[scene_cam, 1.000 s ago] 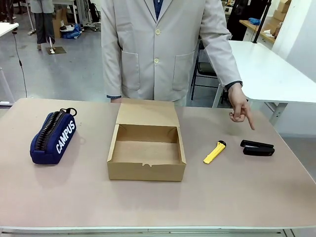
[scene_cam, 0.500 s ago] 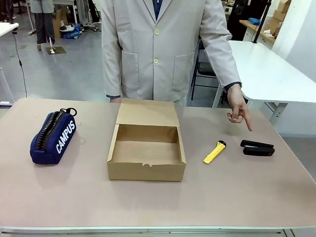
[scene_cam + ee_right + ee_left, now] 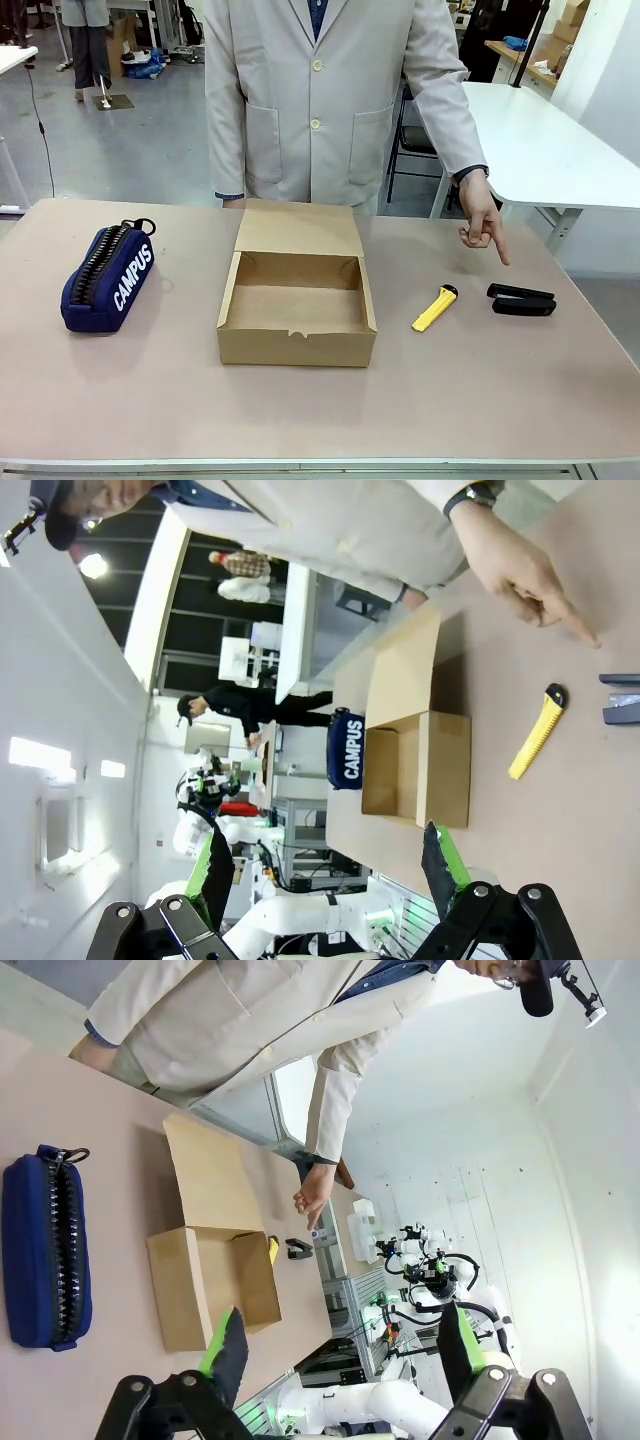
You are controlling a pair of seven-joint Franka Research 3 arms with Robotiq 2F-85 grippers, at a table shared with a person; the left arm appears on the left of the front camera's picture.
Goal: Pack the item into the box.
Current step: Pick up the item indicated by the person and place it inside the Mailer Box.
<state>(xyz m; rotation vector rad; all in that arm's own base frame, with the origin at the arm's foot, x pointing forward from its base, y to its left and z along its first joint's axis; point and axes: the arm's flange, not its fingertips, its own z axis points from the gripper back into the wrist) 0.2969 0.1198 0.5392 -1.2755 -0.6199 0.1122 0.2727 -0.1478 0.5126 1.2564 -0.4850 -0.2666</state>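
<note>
You can read one word: white "CAMPUS" along the side of the navy pouch (image 3: pixel 108 278), which lies at the left of the surface (image 3: pixel 450 400). Since a second ago the person's hand (image 3: pixel 482 222) has drifted slightly toward the middle, its forefinger pointing down just behind the item. The things on the surface lie as they did. The item (image 3: pixel 521 300) is a small black wedge, long and low, with two slim bars one over the other. It lies flat near the right edge, to the right of the yellow utility knife (image 3: pixel 434 309) and well apart from the box (image 3: pixel 297 345). The box sits open in the middle, with its lid flap folded back toward the person. Your left end effector (image 3: pixel 340 1335) and right end effector (image 3: pixel 323 855) both stand spread wide, with nothing between the fingers.
</note>
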